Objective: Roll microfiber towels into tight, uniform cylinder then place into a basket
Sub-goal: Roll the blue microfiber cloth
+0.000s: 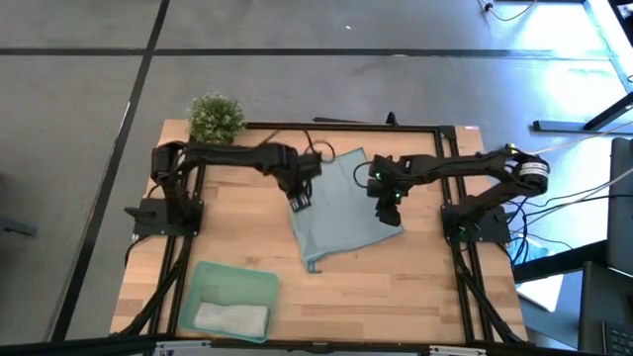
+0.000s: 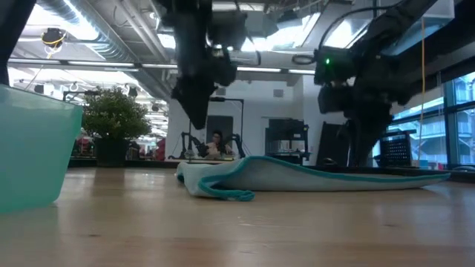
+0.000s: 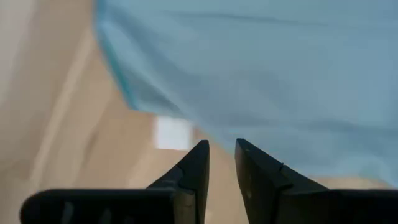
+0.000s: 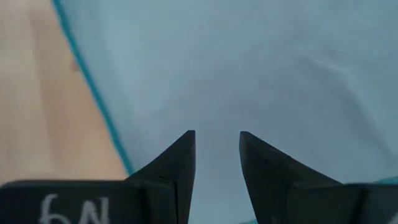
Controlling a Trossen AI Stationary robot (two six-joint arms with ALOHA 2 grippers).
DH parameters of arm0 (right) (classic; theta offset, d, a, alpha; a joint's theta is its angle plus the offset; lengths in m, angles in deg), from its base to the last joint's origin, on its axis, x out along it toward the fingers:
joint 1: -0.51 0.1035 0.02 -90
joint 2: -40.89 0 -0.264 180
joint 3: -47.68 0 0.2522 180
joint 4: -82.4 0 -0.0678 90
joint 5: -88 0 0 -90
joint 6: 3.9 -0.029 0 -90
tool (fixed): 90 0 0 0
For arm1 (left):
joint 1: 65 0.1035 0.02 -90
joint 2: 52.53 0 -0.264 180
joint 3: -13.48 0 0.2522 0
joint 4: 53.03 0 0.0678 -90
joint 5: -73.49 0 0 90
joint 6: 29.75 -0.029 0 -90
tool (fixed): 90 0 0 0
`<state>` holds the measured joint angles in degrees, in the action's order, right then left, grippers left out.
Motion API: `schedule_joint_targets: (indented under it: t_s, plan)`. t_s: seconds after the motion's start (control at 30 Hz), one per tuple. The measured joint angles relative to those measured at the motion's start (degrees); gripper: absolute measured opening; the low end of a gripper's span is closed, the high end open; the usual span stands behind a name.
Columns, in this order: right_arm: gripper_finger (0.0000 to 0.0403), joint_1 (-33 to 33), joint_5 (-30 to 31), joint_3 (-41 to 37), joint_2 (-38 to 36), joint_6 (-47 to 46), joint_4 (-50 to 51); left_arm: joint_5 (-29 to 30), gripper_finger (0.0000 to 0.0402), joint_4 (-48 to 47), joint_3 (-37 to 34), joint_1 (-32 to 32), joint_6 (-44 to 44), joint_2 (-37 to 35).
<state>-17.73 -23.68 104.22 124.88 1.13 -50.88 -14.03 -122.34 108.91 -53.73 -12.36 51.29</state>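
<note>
Wooden desk (image 1: 396, 287) inside a black frame, grey floor around it. Light blue towel (image 1: 341, 213) lies spread out mid-desk, one edge lifted in a fold in the low view. Left claw (image 1: 300, 204) hangs above its edge, fingers slightly apart, gripping nothing. Right claw (image 1: 389, 218) sits over the towel's opposite side, fingers apart, cloth directly below them in the wrist view. Mint-green basket (image 1: 229, 281) sits well clear of the left claw, at the desk's near corner, with the pale grey towel (image 1: 231, 317) inside. Potted plant (image 1: 215, 117) at the far corner behind the left arm.
</note>
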Motion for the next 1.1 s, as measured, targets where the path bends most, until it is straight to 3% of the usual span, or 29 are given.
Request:
schedule_joint_targets:
  t_s: [0.23,0.53,0.63,0.8,0.97,1.03,1.1]
  plan:
    - [0.0126,0.0,2.3,-1.2,6.4,0.1,-3.8,-0.2,0.0073,10.3,-3.5,6.2,-1.4,2.8]
    - [0.0126,-3.0,6.4,-0.7,8.3,1.3,-3.9,-0.6,0.0073,7.1,-4.0,7.0,-1.5,2.8]
    - [0.0124,-4.5,11.1,0.4,7.6,1.3,-1.9,-0.5,0.0073,5.9,-4.0,6.5,-1.5,2.7]
    - [0.0113,-7.6,24.5,3.2,7.7,1.5,1.4,-1.4,0.0073,3.1,-4.0,4.9,-1.5,2.7]
    - [0.0108,-11.0,31.8,5.8,7.7,1.9,0.5,-3.9,0.0073,2.2,-4.0,2.9,-1.5,2.7]
    - [0.0108,-12.0,31.7,7.9,7.6,1.3,2.8,-3.9,0.0073,2.2,-4.0,2.1,-1.5,2.7]
    - [0.0108,-12.8,26.7,10.9,7.0,1.4,7.8,-3.9,0.0073,2.2,-4.0,1.5,-1.5,2.7]
